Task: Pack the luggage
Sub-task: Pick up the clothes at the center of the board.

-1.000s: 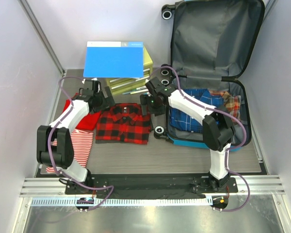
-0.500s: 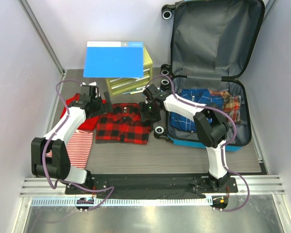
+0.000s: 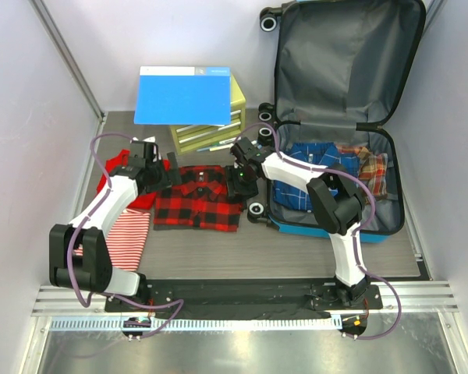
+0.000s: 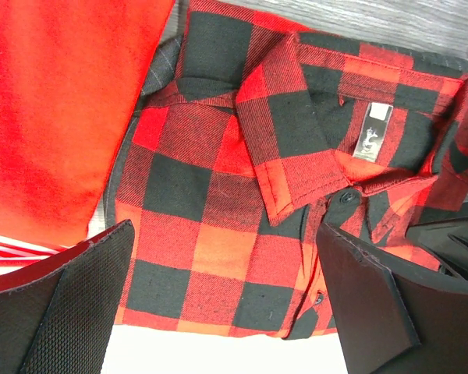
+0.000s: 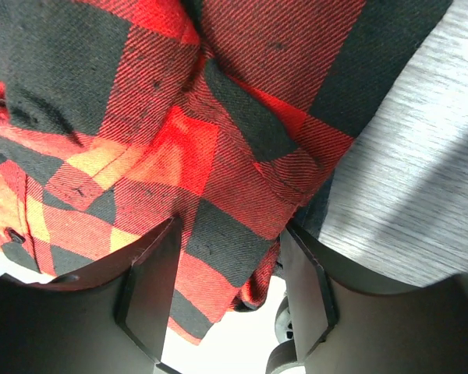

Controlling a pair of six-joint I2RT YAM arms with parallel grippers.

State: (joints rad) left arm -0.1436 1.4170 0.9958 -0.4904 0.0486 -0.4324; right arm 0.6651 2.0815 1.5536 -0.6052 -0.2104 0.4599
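The luggage (image 3: 335, 70) lies open just right of the right gripper (image 5: 230, 257), which has dropped onto the red plaid shirt (image 3: 199, 204) and narrowed, straddling its edge. The left gripper (image 4: 226, 234), spread wide, has shifted over the shirt's left edge. From above, the right fingertips are hidden under the wrist.

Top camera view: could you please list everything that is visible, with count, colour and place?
luggage: one, bright blue, grey lining, open, far right.
blue checked shirt: one, blue-white, inside the luggage.
brown checked garment: one, brown-orange, inside the luggage, right side.
red-black checked shirt: one, folded, centre of the table.
plain red garment: one, left of that shirt.
striped garment: one, red-white, near left.
folder: one, blue, on the drawer box.
drawer box: one, yellow-green, far centre.
left gripper: one, black, open above the shirt's left edge.
right gripper: one, black, astride that shirt's edge; grip unclear.
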